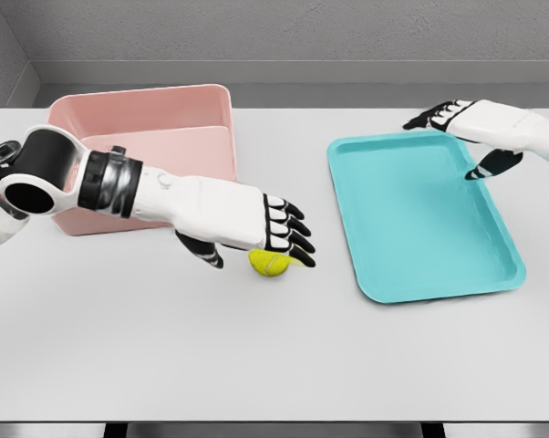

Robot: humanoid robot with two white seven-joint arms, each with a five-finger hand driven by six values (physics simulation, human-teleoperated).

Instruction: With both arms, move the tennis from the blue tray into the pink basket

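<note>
The left hand (pixel 256 228), fingers extended, hovers over the ball (pixel 272 264) on the table (pixel 256 365), poised to grasp it. The right hand (pixel 480 128) hangs relaxed over the tray (pixel 420 265), holding nothing.

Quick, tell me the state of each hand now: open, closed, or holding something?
Left hand: over the tennis ball on the table; whether it grips the ball cannot be told.
Right hand: open, holding nothing, above the blue tray.

Smooth matt tray (pixel 420 283), fuzzy ball (pixel 270 265)

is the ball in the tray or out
Out. The ball lies on the table under the left hand, between basket and tray.
</note>
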